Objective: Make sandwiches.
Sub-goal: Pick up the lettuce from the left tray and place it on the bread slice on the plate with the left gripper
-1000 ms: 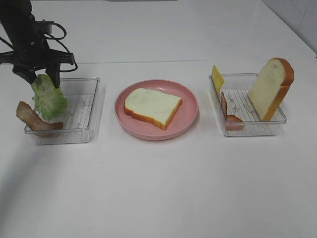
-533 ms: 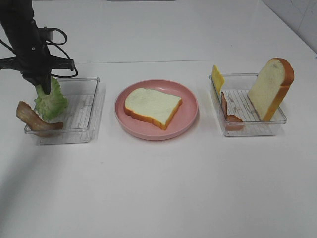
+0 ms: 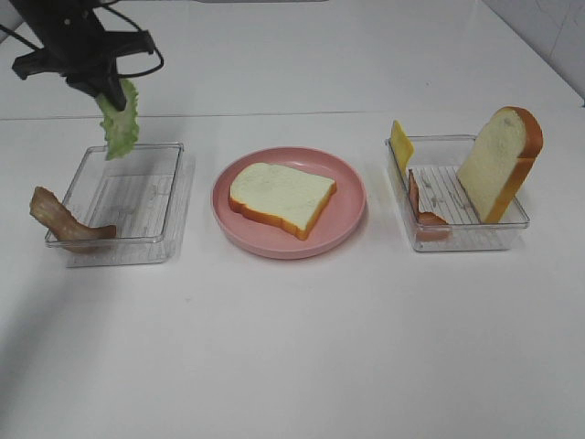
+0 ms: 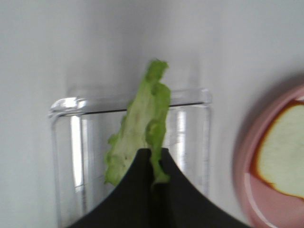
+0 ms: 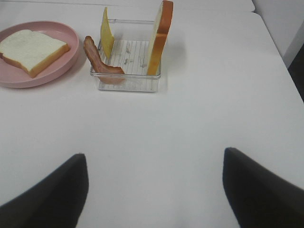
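My left gripper is shut on the top of a ruffled green lettuce leaf, which hangs above the back of the left clear tray. In the left wrist view the lettuce dangles from the closed fingertips over the tray. One bread slice lies flat on the pink plate. A second bread slice leans upright in the right tray, beside yellow cheese and a bacon strip. My right gripper is open and holds nothing, well short of that tray.
Another bacon strip drapes over the left tray's near left corner. The table is white, with its edge at the far right. Bare tabletop stretches in front of the plate and both trays.
The left gripper closed on the lettuce and lifted it out of the left tray, up and slightly right. The right gripper has stayed still.
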Controlling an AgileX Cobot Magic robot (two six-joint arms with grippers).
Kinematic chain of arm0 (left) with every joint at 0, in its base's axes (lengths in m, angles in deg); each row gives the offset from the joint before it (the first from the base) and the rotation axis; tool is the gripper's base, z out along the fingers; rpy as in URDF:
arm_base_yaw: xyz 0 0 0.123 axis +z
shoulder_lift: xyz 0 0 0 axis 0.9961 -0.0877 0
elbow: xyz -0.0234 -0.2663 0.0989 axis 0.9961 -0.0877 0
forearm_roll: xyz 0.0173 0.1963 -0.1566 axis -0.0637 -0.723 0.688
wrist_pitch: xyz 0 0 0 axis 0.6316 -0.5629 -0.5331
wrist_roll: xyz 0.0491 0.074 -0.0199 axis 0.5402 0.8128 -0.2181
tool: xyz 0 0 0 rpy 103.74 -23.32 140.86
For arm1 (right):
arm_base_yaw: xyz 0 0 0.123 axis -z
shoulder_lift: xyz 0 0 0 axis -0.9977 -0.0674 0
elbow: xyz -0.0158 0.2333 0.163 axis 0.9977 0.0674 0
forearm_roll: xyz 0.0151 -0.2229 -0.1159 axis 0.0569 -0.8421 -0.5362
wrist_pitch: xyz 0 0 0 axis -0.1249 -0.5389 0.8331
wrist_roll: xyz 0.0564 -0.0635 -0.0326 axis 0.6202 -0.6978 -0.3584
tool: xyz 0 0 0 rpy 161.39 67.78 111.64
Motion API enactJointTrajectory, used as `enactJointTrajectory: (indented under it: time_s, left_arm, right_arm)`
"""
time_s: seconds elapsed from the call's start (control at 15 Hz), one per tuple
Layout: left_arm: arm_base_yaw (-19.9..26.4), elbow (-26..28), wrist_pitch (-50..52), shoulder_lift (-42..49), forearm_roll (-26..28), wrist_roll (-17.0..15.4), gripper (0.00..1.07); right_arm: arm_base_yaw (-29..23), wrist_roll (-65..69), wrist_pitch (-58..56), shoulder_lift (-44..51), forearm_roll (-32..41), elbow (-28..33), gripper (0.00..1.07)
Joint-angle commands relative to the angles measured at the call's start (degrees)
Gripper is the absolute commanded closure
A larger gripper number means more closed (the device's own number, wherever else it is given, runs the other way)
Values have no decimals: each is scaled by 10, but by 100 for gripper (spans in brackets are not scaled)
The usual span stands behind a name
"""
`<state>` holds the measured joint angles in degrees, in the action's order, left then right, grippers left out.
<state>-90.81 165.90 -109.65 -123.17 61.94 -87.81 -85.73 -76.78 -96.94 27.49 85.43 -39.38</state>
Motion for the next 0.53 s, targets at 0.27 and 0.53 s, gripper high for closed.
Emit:
enactJointTrajectory:
  time_s: [0.27, 0.53]
  left_arm:
    - [-11, 26, -11, 2, 268, 113, 107]
    - [-74, 26, 4, -24, 328, 146, 107]
  right_arm:
    - [2, -3, 6, 5, 1, 1, 34]
    - [2, -3, 6, 5, 1, 1, 34]
